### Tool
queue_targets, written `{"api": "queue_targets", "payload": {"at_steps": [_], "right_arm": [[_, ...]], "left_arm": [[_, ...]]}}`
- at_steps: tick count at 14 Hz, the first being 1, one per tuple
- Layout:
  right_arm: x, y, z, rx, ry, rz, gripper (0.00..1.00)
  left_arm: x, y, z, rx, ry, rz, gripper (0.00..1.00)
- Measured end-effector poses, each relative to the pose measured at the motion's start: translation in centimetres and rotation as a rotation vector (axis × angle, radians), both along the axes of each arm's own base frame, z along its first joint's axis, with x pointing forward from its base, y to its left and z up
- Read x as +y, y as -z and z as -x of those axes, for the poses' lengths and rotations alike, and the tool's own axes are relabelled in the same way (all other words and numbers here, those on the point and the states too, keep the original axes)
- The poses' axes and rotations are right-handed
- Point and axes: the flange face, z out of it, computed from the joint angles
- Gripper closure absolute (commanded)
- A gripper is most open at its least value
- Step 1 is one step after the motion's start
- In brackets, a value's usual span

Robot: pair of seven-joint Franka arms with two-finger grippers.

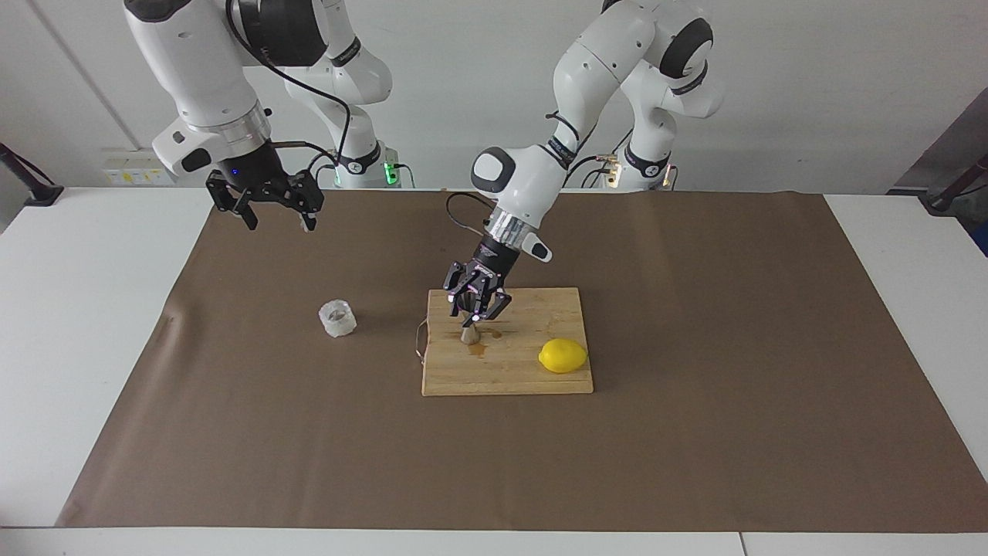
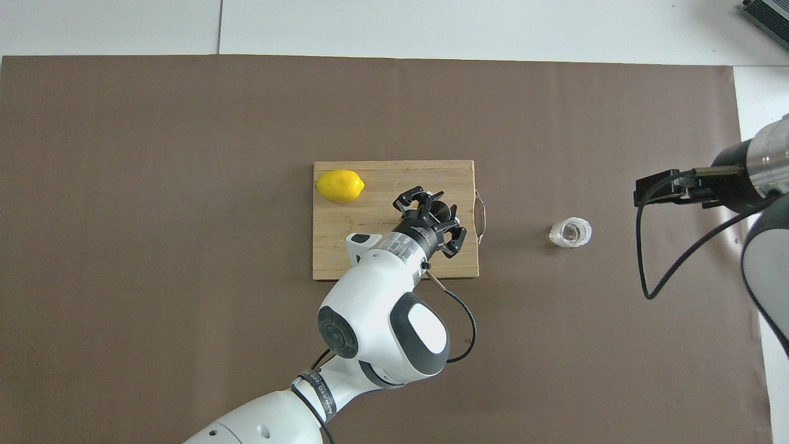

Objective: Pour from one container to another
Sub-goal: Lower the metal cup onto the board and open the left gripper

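A brown mat (image 1: 695,371) covers the table. On it lies a board (image 1: 532,371), carrying a lemon (image 1: 563,355) and the jigger (image 1: 469,333), upright. The left gripper (image 1: 475,307) hangs just over the jigger; whether it grips, I cannot tell. The cup (image 1: 337,318) sits toward the right arm's end. The right gripper (image 1: 279,217) waits there, jaws spread, raised.
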Motion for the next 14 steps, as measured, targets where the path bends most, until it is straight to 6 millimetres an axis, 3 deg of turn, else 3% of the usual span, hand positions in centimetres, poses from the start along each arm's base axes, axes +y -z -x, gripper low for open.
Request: {"api": "queue_targets", "payload": {"at_steps": [3, 4, 5, 10, 12, 14], "right_arm": [[0.0, 0.0, 0.0, 0.000, 0.000, 0.000, 0.00], [0.0, 0.0, 0.0, 0.000, 0.000, 0.000, 0.00], [0.0, 0.0, 0.0, 0.000, 0.000, 0.000, 0.00], [0.0, 0.0, 0.0, 0.000, 0.000, 0.000, 0.00], [0.0, 0.0, 0.0, 0.000, 0.000, 0.000, 0.00], [0.0, 0.0, 0.0, 0.000, 0.000, 0.000, 0.00]], "left_arm": [[0.1, 0.0, 0.0, -0.004, -0.005, -0.002, 0.43], [0.1, 0.0, 0.0, -0.004, -0.006, -0.002, 0.08], [0.1, 0.0, 0.0, -0.005, -0.007, -0.002, 0.00], [0.0, -0.6, -0.3, -0.024, -0.002, -0.002, 0.00], [-0.3, -2.2, -0.5, -0.047, -0.005, 0.019, 0.00], [-0.4, -5.1, -0.4, -0.079, -0.008, 0.051, 0.00]]}}
